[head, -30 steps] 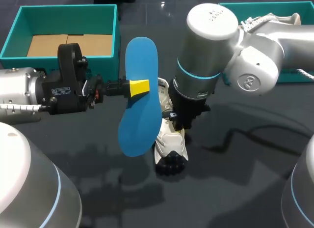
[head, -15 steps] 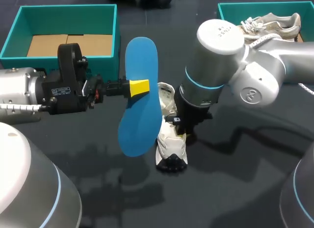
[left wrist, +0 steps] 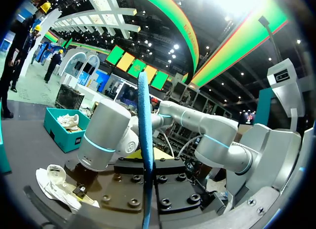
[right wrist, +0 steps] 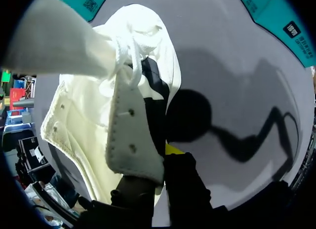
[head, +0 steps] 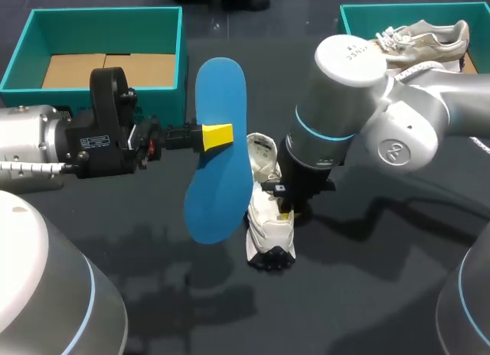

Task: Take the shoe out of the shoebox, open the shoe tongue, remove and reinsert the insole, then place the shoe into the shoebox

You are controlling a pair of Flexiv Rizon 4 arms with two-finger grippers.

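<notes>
Upright, the insole (head: 215,196) partly hides the shoe (head: 269,217).

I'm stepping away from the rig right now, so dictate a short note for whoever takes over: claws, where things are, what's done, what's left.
Left claw: shut on the flat blue foam insole, held upright in the air.
Right claw: down at the white lace-up shoe, which lies on the dark table; grip unclear.
Open teal shoebox, far left: only brown cardboard inside.
Done: shoe out, insole out.
Left: reinsert insole, put shoe into shoebox.
</notes>
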